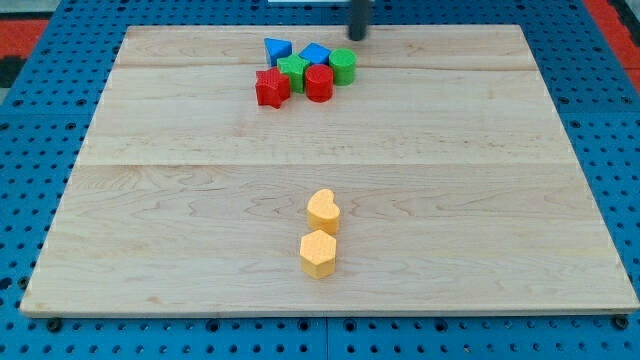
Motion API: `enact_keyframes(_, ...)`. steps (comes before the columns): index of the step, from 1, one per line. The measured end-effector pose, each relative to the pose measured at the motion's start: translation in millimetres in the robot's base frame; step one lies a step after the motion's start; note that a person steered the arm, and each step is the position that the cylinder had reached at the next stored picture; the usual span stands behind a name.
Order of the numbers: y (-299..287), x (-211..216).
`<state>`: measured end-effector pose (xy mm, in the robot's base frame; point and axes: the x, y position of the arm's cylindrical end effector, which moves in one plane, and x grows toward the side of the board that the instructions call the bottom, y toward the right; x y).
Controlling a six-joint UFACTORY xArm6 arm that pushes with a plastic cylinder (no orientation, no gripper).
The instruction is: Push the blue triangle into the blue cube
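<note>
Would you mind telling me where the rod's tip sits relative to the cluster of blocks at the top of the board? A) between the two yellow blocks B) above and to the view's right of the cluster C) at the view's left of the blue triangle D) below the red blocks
B: my tip stands near the board's top edge, up and to the view's right of the green cylinder and the blue cube, touching no block.
</note>
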<state>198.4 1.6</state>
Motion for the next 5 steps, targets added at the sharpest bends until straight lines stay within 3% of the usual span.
enact_keyframes(1,-101.1,-4.9)
enact_keyframes(2,-117.9,27.7)
enact_keyframes(4,-9.9,42.0)
enact_keyframes(5,15.3,56.5)
